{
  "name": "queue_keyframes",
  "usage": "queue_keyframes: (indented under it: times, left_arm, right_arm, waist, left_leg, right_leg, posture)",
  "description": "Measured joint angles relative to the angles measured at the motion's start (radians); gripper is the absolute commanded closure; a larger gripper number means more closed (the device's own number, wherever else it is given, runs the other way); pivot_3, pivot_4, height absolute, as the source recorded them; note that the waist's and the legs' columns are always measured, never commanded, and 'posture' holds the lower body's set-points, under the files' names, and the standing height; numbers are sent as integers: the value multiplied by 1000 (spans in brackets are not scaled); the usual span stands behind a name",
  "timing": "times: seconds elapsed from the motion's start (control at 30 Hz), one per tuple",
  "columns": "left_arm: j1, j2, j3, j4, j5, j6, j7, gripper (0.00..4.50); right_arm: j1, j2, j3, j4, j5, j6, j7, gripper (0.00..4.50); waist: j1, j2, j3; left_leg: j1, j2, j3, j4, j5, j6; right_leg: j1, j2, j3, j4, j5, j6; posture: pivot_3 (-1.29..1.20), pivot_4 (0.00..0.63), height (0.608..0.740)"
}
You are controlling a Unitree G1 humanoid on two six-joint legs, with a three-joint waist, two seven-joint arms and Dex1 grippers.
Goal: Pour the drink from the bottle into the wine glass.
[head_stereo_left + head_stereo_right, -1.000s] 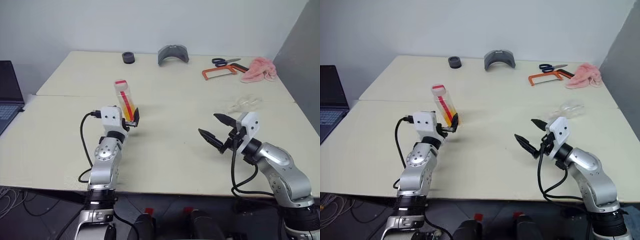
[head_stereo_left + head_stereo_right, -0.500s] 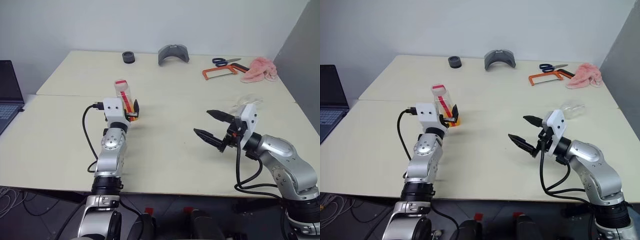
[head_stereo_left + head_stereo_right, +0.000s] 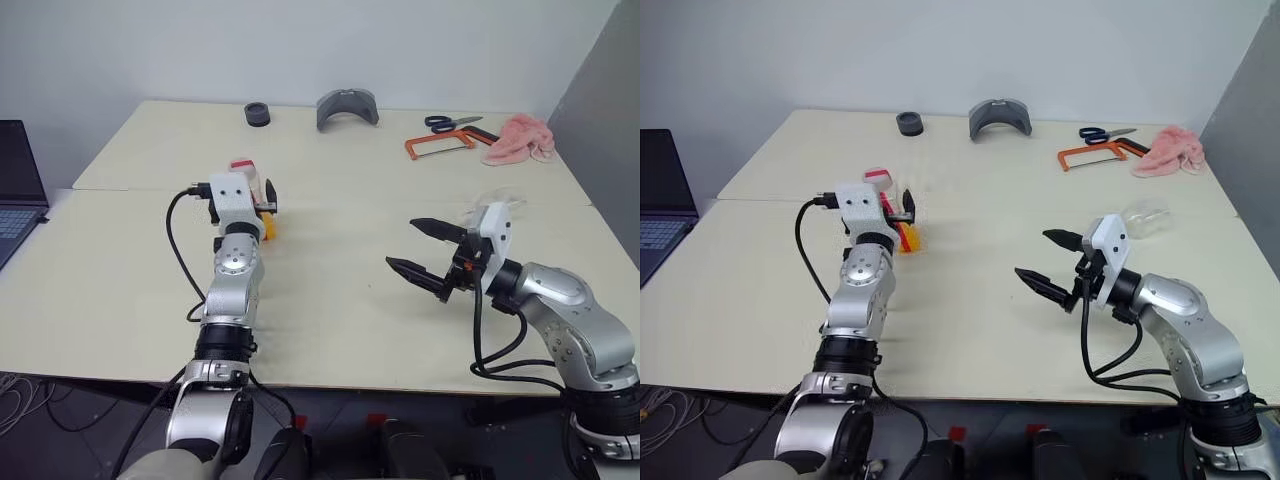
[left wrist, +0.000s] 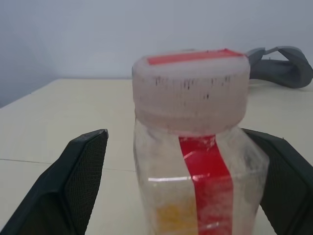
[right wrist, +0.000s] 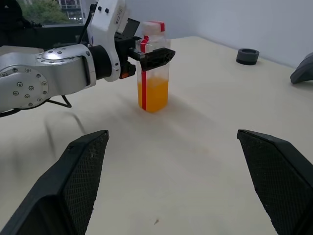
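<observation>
Cream table (image 3: 330, 300) set against pale wall, bottle (image 5: 154, 73) stood upright between spread left gripper (image 5: 146, 51) fingers, not clasped, right gripper (image 3: 425, 250) splayed, nothing held.

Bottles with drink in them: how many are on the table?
1. The bottle stands upright on the table's left half, between the open fingers of the left claw. Nothing seems to hide another.

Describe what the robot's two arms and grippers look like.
Both arms are built of rounded silver-grey metal segments with black joint rings, and a loose black cable loops along each. Each wrist carries a white boxy housing. The left gripper and right gripper each have two black, tapering, pointed fingers with finely meshed inner faces.
</observation>
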Motion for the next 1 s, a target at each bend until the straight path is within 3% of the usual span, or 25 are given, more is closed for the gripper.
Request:
queue_keyframes:
  times: [1.0]
  left_arm:
    - [-49,0,-3,74,52,45,63,34]
  right_arm:
    - [-40,-1,-35,30,61,65,12,0]
  waist:
    - [0,0,0]
  left_leg:
    - [-1,0,0,0,0,0]
  right_leg:
    - [0,0,0,0,0,0]
  posture:
    - [0,150,740]
